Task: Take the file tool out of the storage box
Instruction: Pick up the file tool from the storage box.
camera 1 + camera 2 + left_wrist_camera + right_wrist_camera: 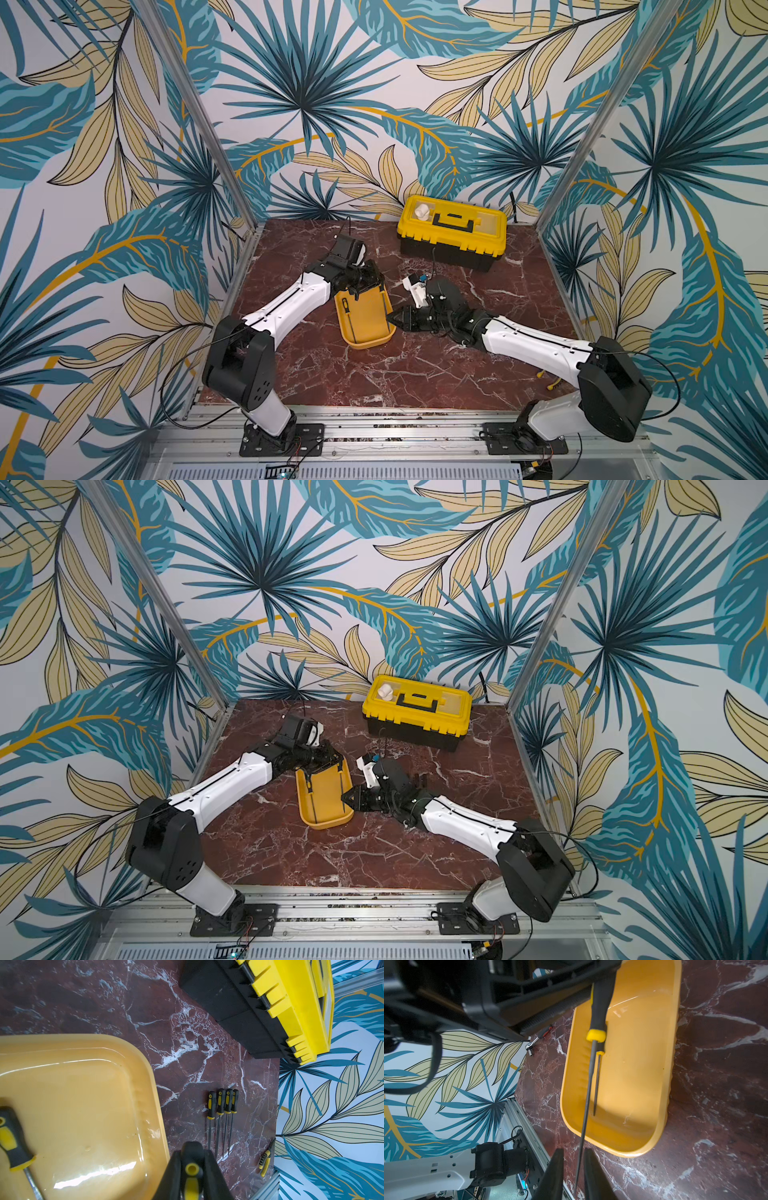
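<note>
The storage box (pixel 368 344) (pixel 328 823), a shallow yellow tray, lies mid-table between both arms. My left gripper (pixel 365 282) (pixel 192 1155) hangs over its far end, shut on the black-and-yellow handle of a file tool (pixel 599 1012). The file's thin shaft (pixel 584 1115) slants over the tray's rim and runs between the fingers of my right gripper (pixel 391 318) (pixel 574 1153). Those jaws stand narrowly apart, with a slim gap on either side of the shaft. A second file (pixel 12 1138) (pixel 596 1084) lies on the tray's floor.
A black toolbox with a yellow lid (pixel 453 232) (pixel 270 1012) stands at the back right. Several files (pixel 223 1105) lie in a row on the marble, with another yellow-handled tool (pixel 265 1160) by the rail. A red-handled ratchet (pixel 539 1040) lies near the left wall.
</note>
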You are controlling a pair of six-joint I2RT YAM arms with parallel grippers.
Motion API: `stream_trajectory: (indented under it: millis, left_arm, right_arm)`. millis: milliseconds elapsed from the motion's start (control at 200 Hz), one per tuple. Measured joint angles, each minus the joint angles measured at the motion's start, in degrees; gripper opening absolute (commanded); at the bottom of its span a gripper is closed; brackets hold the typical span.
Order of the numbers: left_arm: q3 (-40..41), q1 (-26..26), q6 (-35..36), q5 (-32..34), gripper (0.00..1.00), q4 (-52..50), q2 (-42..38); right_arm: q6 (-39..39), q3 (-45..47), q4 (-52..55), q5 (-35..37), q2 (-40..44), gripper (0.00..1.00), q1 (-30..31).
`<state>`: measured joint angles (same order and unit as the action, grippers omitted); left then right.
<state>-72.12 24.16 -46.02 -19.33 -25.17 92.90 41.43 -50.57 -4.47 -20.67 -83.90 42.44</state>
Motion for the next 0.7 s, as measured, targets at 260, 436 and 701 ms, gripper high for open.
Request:
stream_trajectory:
  millis: [260, 436, 701]
  left_arm:
    - [0.00, 0.00, -0.48, -0.94, 0.04, 0.15, -0.22]
    - [0.00, 0.00, -0.50, -1.07, 0.04, 0.20, -0.22]
    - [0.00, 0.00, -0.48, -1.05, 0.11, 0.22, -0.22]
  right_arm:
    - [0.13, -0.28, -0.11, -0.15, -1.77, 0.15, 0.07]
    - [0.20, -0.46, -0.24, -0.39, -1.84, 0.10, 0.17]
    - [0.76, -0.46, 0.31, 0.24, -1.86, 0.01, 0.11]
